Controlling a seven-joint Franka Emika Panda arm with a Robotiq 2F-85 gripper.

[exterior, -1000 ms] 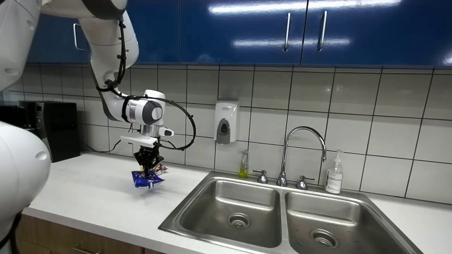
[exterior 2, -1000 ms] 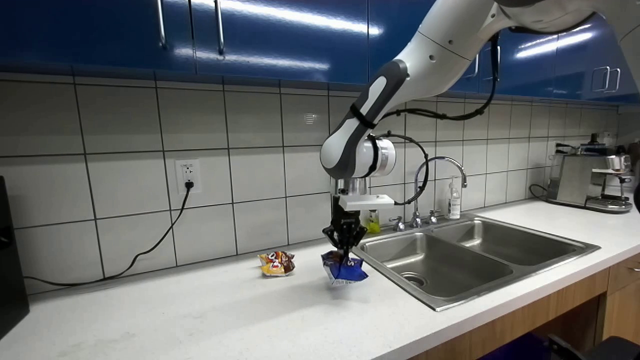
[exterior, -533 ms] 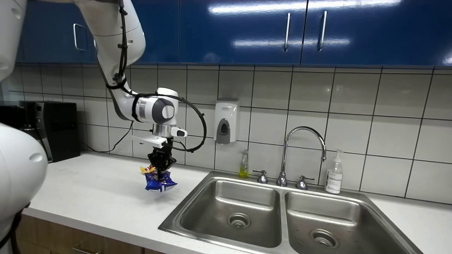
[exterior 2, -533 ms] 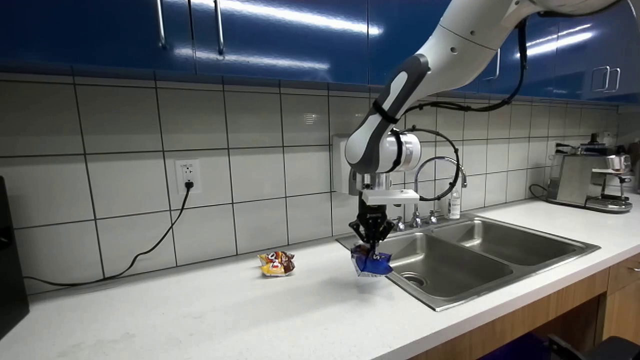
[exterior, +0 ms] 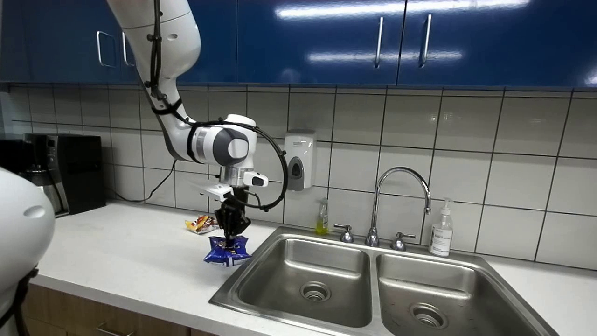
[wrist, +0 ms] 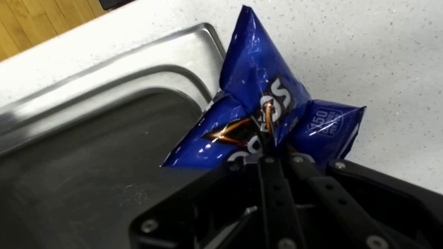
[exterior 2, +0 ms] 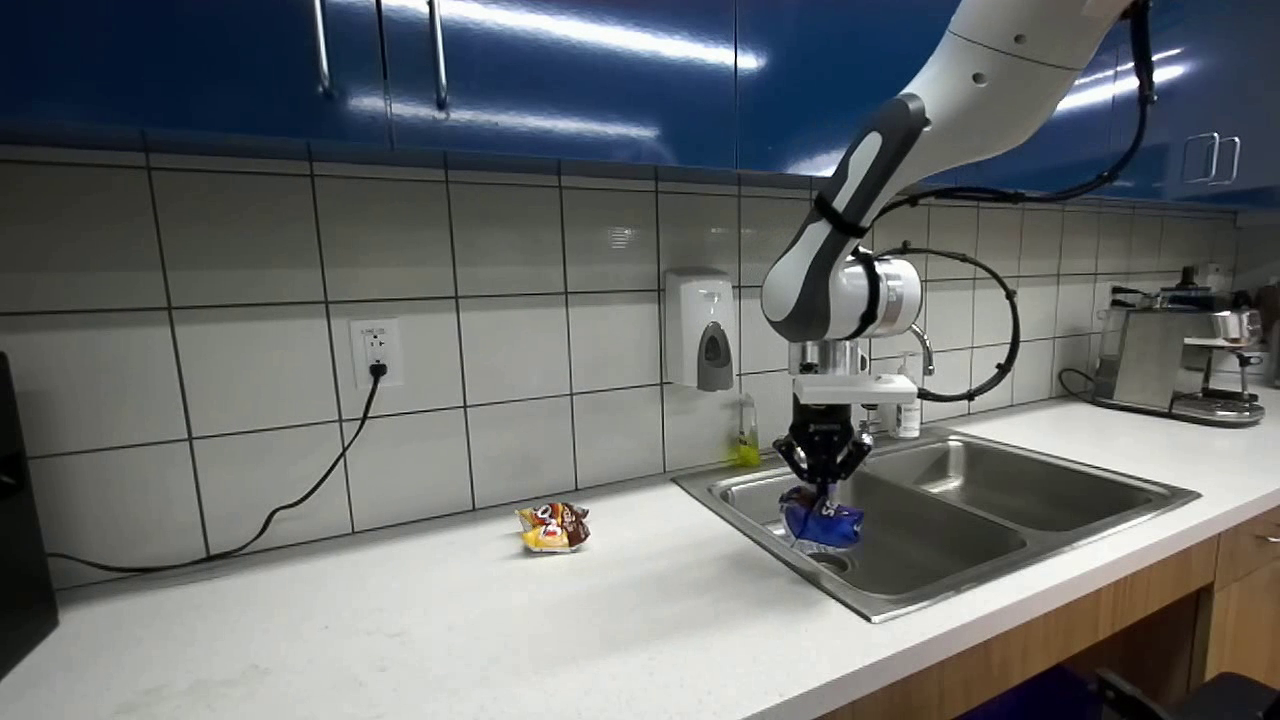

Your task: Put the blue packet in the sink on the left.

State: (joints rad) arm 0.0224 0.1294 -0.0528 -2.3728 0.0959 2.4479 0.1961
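The blue packet [exterior: 227,256] is a shiny snack bag with white lettering. It hangs from my gripper [exterior: 229,243], whose black fingers are shut on its pinched middle. It also shows in an exterior view [exterior 2: 838,527], in front of the left basin. The steel double sink has a left basin [exterior: 326,255] and a right basin [exterior: 426,273], each with a drain. In the wrist view the packet [wrist: 259,65] overlaps the sink's rim [wrist: 199,55] and the counter. The fingertips [wrist: 280,152] are partly hidden in its folds. The packet is above the sink's left edge, apart from the counter.
A yellow and brown packet [exterior 2: 555,527] lies on the white counter [exterior 2: 400,620]. A tall faucet [exterior: 376,205] with two handles, a yellow spray bottle [exterior: 322,218] and a soap bottle [exterior: 441,233] stand behind the basins. A dispenser [exterior: 299,161] and blue cabinets [exterior: 317,42] are on the wall.
The arm has carried the blue packet across the counter toward the sink, rightward in both exterior views. The gripper has stayed shut on it. The yellow and brown packet has not moved.
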